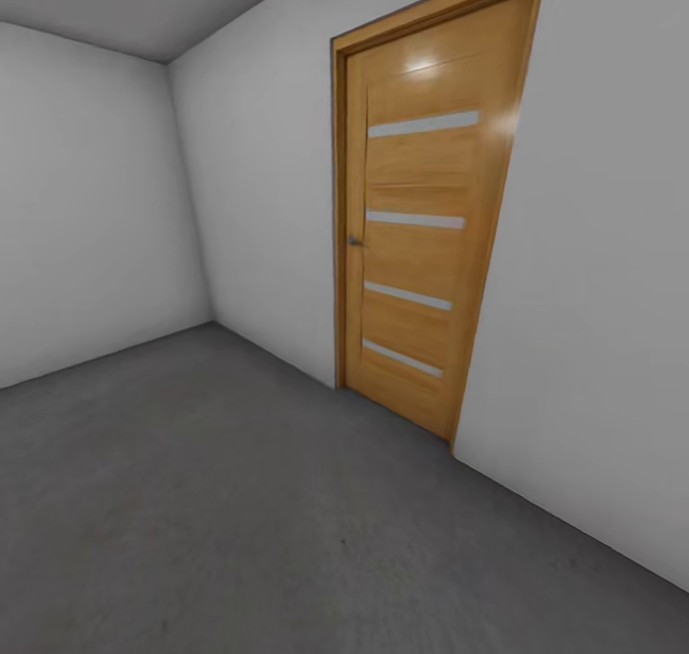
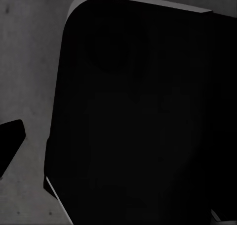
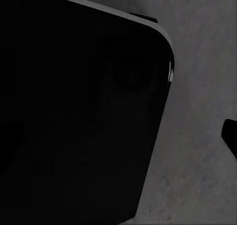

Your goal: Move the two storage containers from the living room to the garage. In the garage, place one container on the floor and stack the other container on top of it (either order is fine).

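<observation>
The head view is looking into the garage: a grey concrete floor (image 1: 239, 501) is spreading wide and bare toward a corner where two white walls (image 1: 258, 175) are meeting. A wooden door (image 1: 426, 223) with four pale horizontal strips is standing shut in its frame on the right-hand wall, a small metal handle (image 1: 355, 241) sitting at its left edge. A ceiling light is glinting off the door's upper panel. The floor is running open from the near edge to both walls.

The left wrist view is looking down at the same speckled floor (image 2: 24, 76), with a large black rounded body (image 2: 143, 116) blocking most of it; a dark tip of the left hand (image 2: 10, 141) is poking in at one edge. The right wrist view is showing a matching black body (image 3: 74, 111) over the floor (image 3: 202, 86), and a dark tip of the right hand (image 3: 230, 136) at its edge. Whether either hand is open or holding anything, I cannot tell.

No writing or labels can be read.
</observation>
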### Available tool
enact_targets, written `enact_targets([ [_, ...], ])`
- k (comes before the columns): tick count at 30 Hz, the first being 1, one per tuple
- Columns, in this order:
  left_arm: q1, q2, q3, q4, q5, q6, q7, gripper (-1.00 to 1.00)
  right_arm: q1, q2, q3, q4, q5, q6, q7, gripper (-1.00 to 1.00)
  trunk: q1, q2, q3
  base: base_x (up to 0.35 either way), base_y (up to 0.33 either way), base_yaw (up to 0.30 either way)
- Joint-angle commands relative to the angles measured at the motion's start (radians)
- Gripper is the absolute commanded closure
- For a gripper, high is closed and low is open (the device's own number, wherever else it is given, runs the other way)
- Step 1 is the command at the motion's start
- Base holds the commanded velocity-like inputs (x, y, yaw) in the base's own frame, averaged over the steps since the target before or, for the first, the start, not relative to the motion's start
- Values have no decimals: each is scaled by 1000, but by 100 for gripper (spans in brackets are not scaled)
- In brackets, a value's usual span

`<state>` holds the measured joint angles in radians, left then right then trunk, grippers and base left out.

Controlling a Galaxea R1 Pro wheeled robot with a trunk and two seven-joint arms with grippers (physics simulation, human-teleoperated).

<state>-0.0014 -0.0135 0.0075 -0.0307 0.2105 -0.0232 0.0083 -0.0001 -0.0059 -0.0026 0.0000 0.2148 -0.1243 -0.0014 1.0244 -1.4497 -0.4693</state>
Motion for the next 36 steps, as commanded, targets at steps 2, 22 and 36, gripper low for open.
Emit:
enact_targets([
  [2,0,0,0,0,6,-2,1,-100,0,0,-1,0,5,-4,0,-100,1,0,-1,323,145,0],
  [22,0,0,0,0,5,-3,1,-100,0,3,-3,0,1,-3,0,-100,1,0,-1,323,143,-128],
  [36,0,0,0,0,6,-3,1,-100,0,3,-4,0,1,-3,0,-100,1,0,-1,323,142,-276],
])
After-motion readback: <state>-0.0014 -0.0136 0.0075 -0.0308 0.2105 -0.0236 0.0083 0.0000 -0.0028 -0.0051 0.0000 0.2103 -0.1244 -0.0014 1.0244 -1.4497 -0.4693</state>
